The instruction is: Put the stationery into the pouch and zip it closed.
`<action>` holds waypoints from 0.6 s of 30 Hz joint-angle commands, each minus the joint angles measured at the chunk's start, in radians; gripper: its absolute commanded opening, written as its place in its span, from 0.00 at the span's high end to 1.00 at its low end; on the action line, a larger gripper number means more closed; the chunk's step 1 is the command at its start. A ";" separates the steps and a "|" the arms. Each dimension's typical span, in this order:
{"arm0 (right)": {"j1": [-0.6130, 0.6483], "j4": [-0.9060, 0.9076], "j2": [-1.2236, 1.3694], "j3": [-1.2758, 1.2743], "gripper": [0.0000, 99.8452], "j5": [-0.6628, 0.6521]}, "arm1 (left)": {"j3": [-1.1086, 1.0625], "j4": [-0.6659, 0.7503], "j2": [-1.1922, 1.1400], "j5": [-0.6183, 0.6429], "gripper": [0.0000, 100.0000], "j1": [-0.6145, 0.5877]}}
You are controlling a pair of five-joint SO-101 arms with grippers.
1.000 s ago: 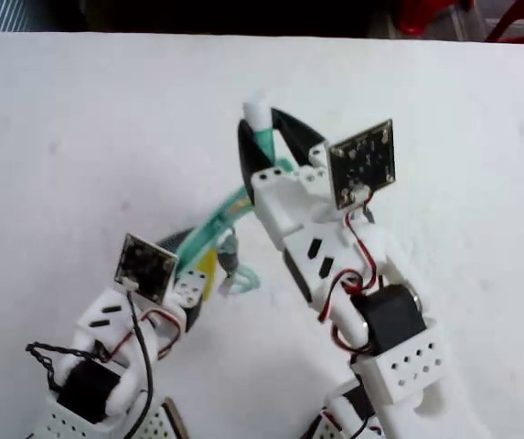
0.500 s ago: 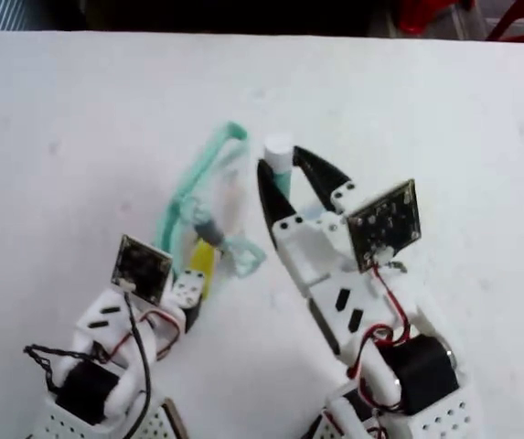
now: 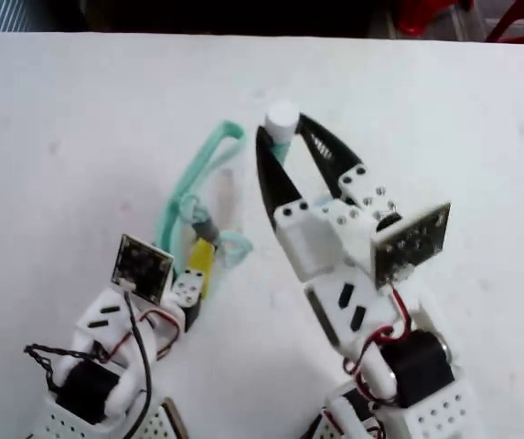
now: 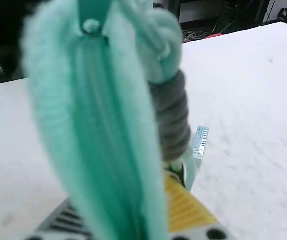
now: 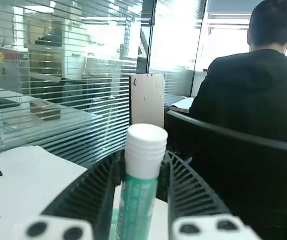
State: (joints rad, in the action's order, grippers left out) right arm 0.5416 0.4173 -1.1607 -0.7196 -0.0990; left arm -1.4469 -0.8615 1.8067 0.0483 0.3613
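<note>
A clear pouch with mint-green zip trim (image 3: 191, 187) lies crumpled on the white table, left of centre. My left gripper (image 3: 201, 260) is shut on its near end, yellow finger pad against the trim. In the left wrist view the pouch's zip edge (image 4: 108, 130) stands close up, with a grey ridged piece (image 4: 172, 117) beside it and the yellow pad (image 4: 186, 210) below. My right gripper (image 3: 283, 137) is shut on a glue stick (image 3: 281, 120) with a white cap and green body, tilted upward just right of the pouch. Its black fingers flank the glue stick (image 5: 143, 150) on both sides.
The white table (image 3: 444, 110) stretches open to the right and the far left. Its far edge runs along the top, with dark floor and red chair legs (image 3: 435, 14) beyond. Both arm bases crowd the near edge.
My right gripper has drawn back from the pouch toward the near side, still holding the glue stick, which now tilts up. The pouch has come free and settled to the left.
</note>
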 commanded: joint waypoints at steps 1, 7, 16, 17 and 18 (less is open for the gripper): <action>0.010 -0.136 0.133 0.068 0.98 0.000 | 0.052 0.032 0.016 0.005 0.98 -0.004; 0.010 -0.154 0.374 0.287 0.98 0.055 | 0.052 0.034 0.016 0.005 0.98 0.001; 0.012 0.054 0.424 0.322 0.98 0.161 | 0.052 0.032 0.016 0.005 0.98 -0.004; 0.019 0.065 0.410 0.305 0.98 0.164 | 0.052 0.032 0.016 0.005 0.98 -0.004; 0.025 0.065 0.398 0.282 0.98 0.164 | 0.054 0.032 0.016 0.005 0.98 -0.004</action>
State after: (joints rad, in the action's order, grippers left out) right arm 0.5493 0.4588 -0.7204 -0.4358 0.0499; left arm -1.4469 -0.8615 1.8067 0.0483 0.3613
